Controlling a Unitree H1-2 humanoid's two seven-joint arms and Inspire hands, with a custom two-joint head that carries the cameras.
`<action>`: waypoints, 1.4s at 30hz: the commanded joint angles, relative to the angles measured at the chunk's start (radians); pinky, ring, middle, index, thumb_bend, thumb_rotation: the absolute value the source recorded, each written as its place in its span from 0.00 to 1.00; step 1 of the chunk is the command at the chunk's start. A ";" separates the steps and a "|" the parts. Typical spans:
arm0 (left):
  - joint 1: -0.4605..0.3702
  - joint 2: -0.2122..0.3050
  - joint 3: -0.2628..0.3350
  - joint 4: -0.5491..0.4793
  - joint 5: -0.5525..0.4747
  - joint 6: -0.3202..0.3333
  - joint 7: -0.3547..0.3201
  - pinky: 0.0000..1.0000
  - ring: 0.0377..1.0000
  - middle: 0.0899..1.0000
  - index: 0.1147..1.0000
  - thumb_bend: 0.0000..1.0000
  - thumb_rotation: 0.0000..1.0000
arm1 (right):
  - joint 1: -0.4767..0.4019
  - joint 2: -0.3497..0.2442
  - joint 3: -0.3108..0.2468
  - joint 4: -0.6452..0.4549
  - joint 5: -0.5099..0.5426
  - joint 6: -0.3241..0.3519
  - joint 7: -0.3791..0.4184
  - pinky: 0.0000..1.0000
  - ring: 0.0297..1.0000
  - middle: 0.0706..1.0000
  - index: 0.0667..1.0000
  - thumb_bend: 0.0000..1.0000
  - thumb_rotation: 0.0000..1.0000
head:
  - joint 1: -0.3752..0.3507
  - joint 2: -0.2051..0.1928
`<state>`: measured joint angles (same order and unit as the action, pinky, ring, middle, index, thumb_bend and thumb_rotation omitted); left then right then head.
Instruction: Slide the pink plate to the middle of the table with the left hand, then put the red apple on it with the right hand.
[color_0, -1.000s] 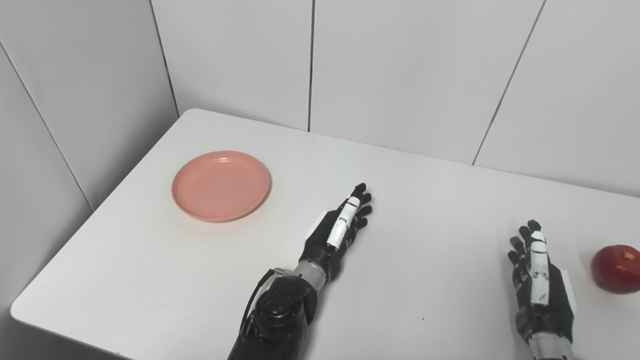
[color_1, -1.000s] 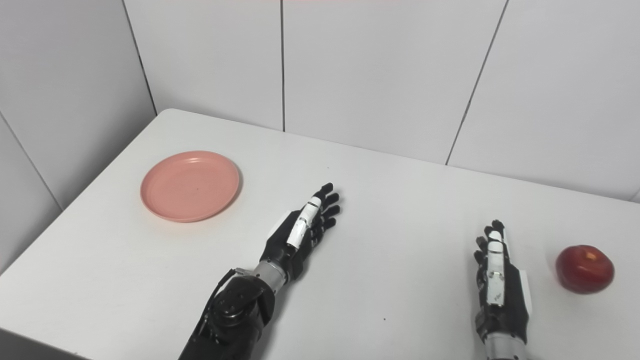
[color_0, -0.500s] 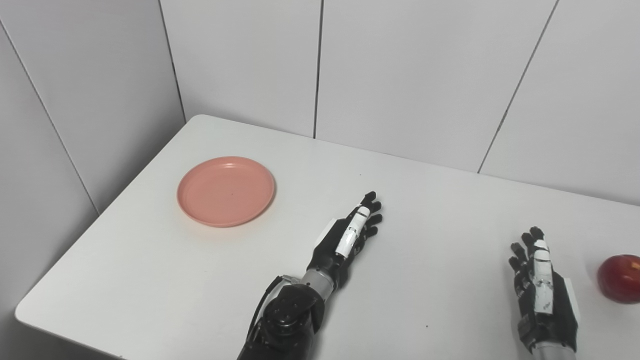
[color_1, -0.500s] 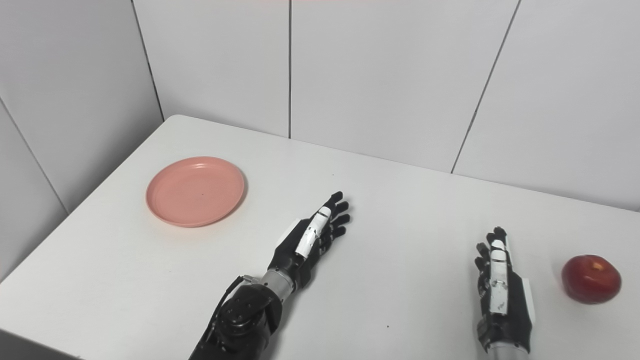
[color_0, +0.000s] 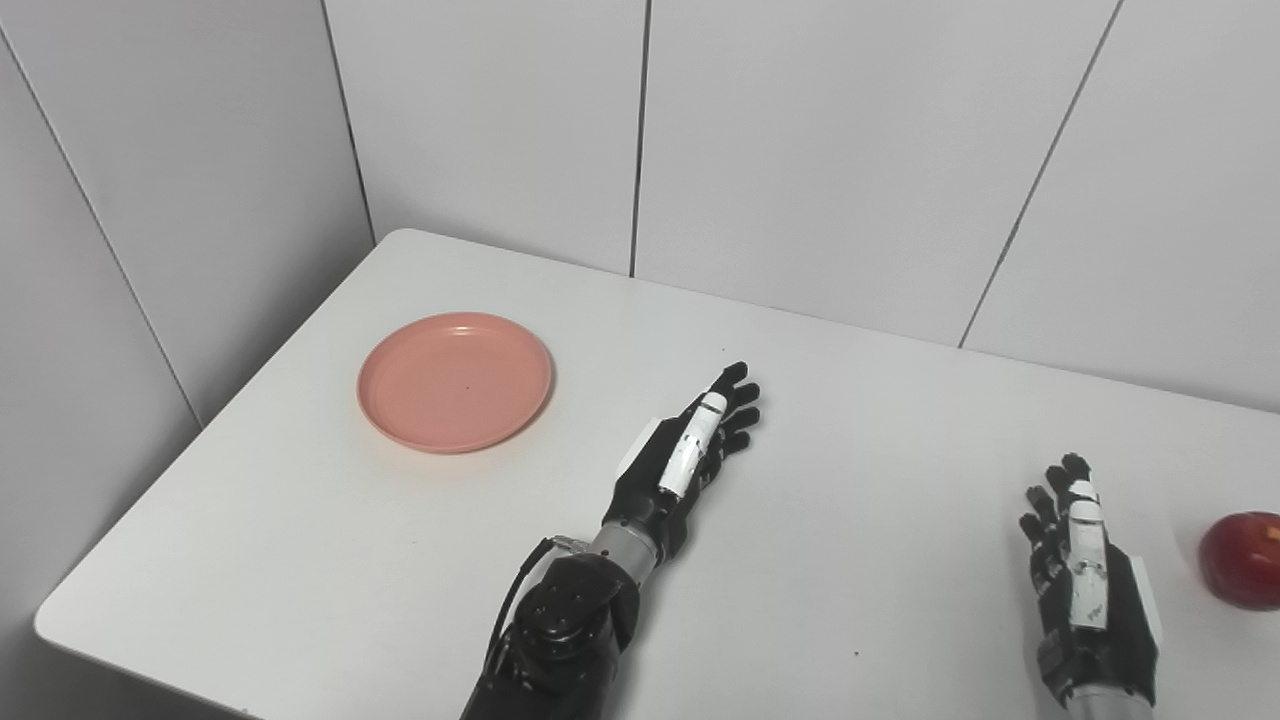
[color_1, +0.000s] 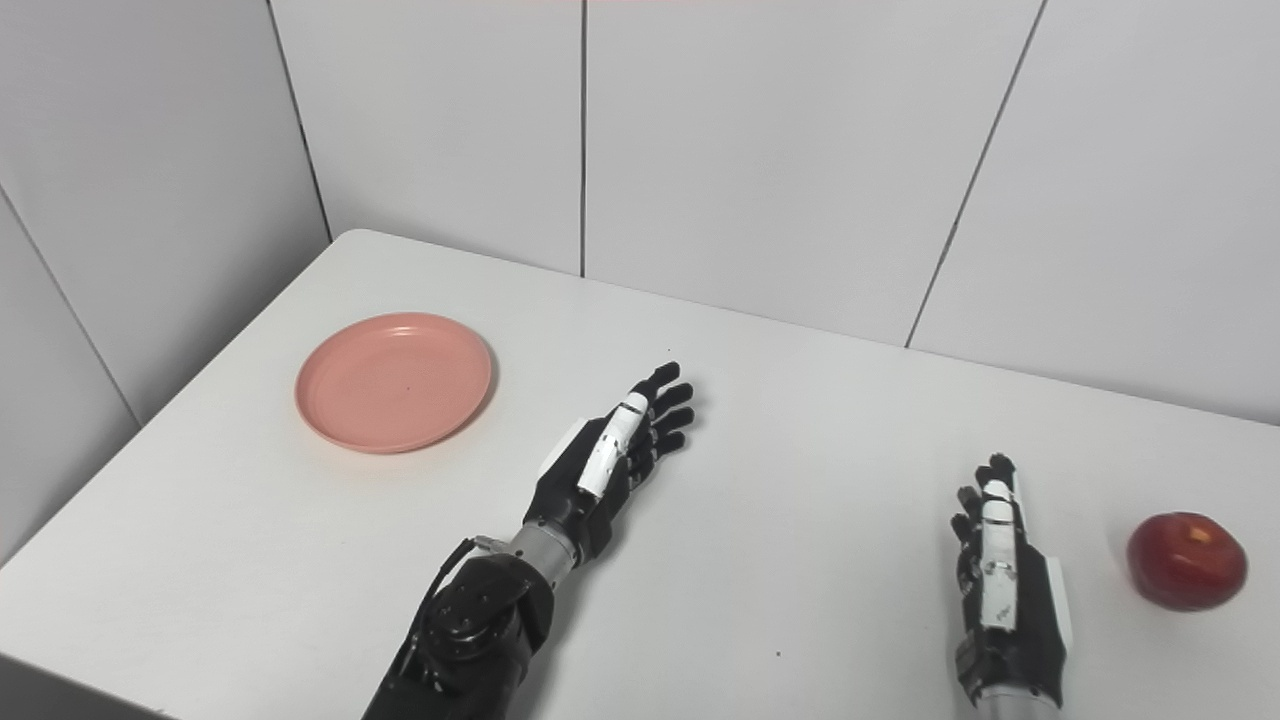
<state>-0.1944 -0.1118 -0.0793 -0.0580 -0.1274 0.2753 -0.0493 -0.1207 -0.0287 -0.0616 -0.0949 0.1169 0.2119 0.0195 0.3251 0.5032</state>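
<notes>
Table (color_0: 300, 560), smooth, white and rounded at its corners, fills the lower part of the frame and runs from the lower left up to the right edge. Pale grey wall panels with thin dark seams stand behind it across the top and down the left side. The table's far corner sits in the upper left, its near left corner at the lower left, and its left edge slants between them.

Bare table surface lies between the round, shallow pink plastic plate (color_0: 455, 381) at centre left and the black-and-white left hand (color_0: 680, 460) in the middle of the frame. The two are well apart. More bare surface spreads from that hand to the black-and-white right hand (color_1: 1005, 580) at the lower right.

The plate sits flat near the left edge and holds nothing. The glossy red apple (color_1: 1186, 561) rests on the table at the far right, near the right hand but not touching it.

Both hands are empty, with fingers stretched out and slightly spread, pointing toward the top of the frame.
</notes>
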 joint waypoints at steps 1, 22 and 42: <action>-0.059 0.013 0.012 -0.046 -0.014 0.007 -0.016 0.92 0.91 0.92 0.90 0.37 1.00 | -0.026 -0.006 0.002 -0.032 -0.002 -0.052 0.009 1.00 0.98 1.00 1.00 0.14 1.00 | 0.006 -0.002; -0.230 0.125 0.121 -0.146 -0.053 0.100 -0.008 0.86 0.88 0.88 0.85 0.38 1.00 | -0.029 -0.001 0.003 -0.037 -0.003 -0.032 0.006 1.00 0.99 1.00 1.00 0.14 1.00 | 0.018 -0.010; -0.316 0.241 0.291 -0.130 -0.115 0.121 0.033 0.88 0.89 0.90 0.88 0.35 1.00 | -0.033 -0.006 -0.009 -0.035 0.032 -0.018 0.014 1.00 0.99 1.00 1.00 0.13 1.00 | 0.045 -0.020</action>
<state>-0.4547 0.1137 0.2027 -0.1627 -0.2183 0.3922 -0.0158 -0.1213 -0.0306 -0.0665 -0.0980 0.1418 0.2122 0.0275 0.3697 0.4817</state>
